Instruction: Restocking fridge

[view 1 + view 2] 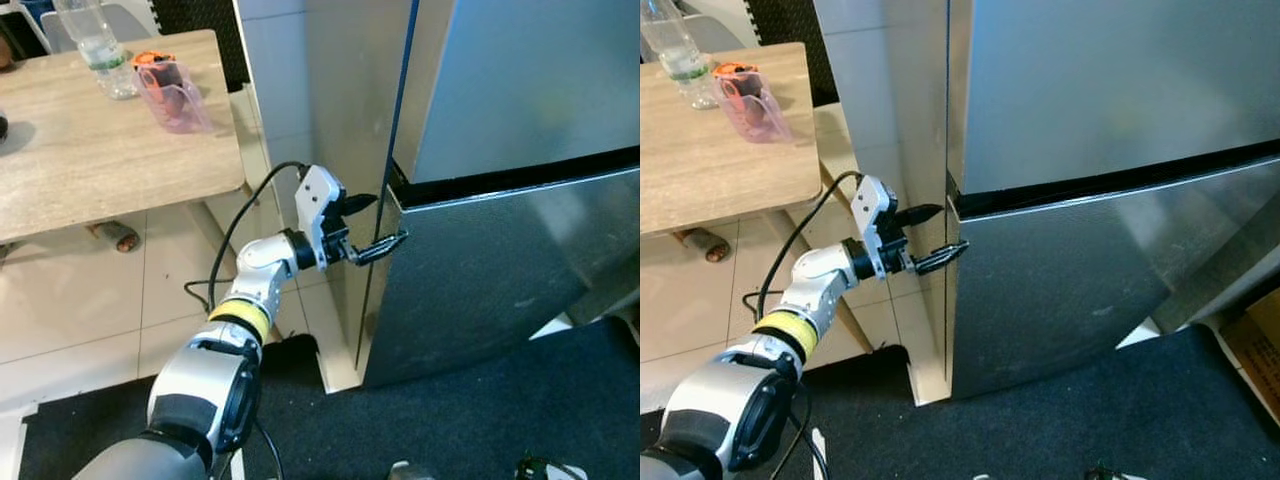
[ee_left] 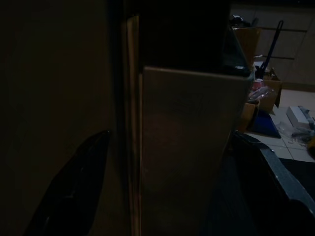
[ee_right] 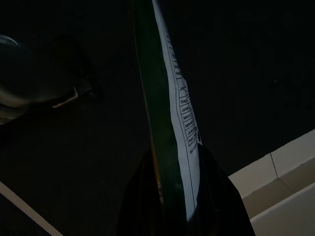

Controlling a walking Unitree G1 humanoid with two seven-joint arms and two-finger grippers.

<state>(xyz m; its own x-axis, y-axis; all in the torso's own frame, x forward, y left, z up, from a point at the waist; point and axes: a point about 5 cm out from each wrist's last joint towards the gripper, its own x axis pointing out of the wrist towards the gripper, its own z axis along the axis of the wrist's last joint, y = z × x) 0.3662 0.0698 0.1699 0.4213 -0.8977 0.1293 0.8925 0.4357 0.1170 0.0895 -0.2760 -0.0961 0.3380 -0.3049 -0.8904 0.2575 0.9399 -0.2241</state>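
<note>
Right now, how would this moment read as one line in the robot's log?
task: restock fridge | left hand: open, at edge of lower fridge door | right hand: holding green packet | door: shut

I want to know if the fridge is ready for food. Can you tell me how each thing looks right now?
Lower fridge door: shut.
Upper fridge door: shut.
Left gripper: fingers open, at the left edge of the lower door.
Right gripper: shut on a green packet with a white label.
Water bottle: upright on the wooden table.
Pink container: standing on the table beside the bottle.
</note>
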